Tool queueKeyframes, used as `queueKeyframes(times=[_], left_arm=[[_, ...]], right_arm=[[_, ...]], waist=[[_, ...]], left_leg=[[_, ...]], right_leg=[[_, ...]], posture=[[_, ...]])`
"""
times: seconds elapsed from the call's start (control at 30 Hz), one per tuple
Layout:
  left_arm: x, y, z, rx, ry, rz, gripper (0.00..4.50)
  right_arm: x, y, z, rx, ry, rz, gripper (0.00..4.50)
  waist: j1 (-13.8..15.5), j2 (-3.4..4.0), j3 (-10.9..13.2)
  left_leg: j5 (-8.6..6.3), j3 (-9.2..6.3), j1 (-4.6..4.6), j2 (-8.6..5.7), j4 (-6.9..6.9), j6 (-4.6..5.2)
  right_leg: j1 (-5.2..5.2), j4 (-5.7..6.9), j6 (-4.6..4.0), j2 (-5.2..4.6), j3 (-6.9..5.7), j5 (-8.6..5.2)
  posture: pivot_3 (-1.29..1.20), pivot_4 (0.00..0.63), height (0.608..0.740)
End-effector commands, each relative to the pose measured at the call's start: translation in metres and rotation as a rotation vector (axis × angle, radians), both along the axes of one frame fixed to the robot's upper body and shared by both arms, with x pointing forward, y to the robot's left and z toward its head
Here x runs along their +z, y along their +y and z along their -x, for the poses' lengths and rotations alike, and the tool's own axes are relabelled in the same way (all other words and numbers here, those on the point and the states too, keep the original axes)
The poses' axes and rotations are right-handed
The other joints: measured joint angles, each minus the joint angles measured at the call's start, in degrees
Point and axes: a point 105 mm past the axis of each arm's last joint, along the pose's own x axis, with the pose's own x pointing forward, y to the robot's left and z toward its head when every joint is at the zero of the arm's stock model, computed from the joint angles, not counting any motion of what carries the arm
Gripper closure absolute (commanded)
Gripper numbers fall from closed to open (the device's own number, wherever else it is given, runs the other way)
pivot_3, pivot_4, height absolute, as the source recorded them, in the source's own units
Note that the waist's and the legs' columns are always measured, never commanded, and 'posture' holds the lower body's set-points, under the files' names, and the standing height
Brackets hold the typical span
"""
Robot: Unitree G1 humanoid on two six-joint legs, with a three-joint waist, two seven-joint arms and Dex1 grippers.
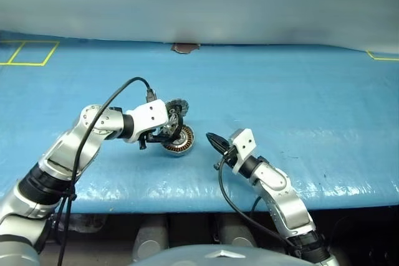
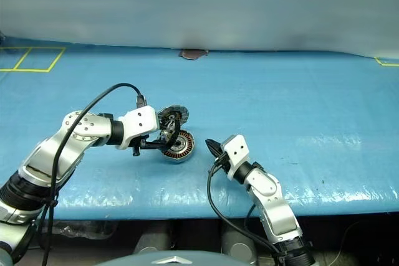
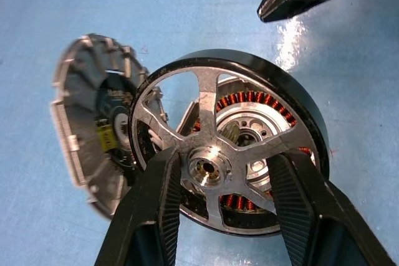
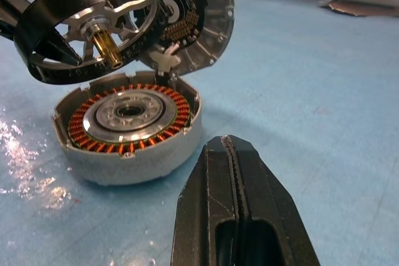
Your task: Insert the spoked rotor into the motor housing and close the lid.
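**Rotor was hanging just over the housing**

Your left gripper [image 3: 215,207] pinched the rotor [image 3: 227,144], tilted above the housing [image 4: 128,132], mid-table, lid [image 4: 199,20] up. Right gripper [image 4: 240,207] was pressed together nearby. I'd level it and centre the shaft first.

Left gripper [image 1: 169,130]: fingers spread, arm bent inward, angled downward. Right gripper [image 1: 214,141]: fingers pressed together, pointed level.

bright, glare on blue surface [image 4: 25,147]
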Motion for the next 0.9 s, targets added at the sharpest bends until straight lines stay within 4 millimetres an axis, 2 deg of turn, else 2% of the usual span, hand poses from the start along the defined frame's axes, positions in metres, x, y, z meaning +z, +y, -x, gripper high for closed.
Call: queueKeyframes(times=[0.03, 0.43, 0.9], left_arm=[[0.007, -0.006, -0.003, -0.049, -0.027, -0.022, 2.70], [0.000, -0.010, -0.007, -0.082, -0.006, -0.098, 2.70], [-0.008, -0.019, -0.007, -0.169, 0.004, -0.168, 2.70]], right_arm=[[-0.001, -0.005, 0.001, -0.005, -0.006, -0.018, 4.50], [-0.010, -0.008, 0.003, -0.013, 0.012, -0.037, 4.50], [-0.007, -0.002, 0.000, 0.008, 0.002, -0.055, 4.50]], waist=[[0.0, 0.00, 0.0], [0.0, 0.00, 0.0], [0.2, 0.00, 0.0]], left_leg=[[0.00, 0.00, 0.00, 0.00, 0.00, 0.00], [0.00, 0.13, -0.01, 0.01, -0.01, 0.00], [0.00, 0.16, -0.01, -0.04, 0.03, 0.00]], right_leg=[[0.00, 0.00, 0.00, 0.03, 0.03, 0.00], [-0.06, 0.00, 0.00, 0.09, 0.25, 0.00], [-0.05, 0.00, 0.03, 0.13, 0.40, 0.01]], posture=[[0.00, 0.150, 0.740], [0.00, 0.150, 0.740], [0.00, 0.150, 0.740]])
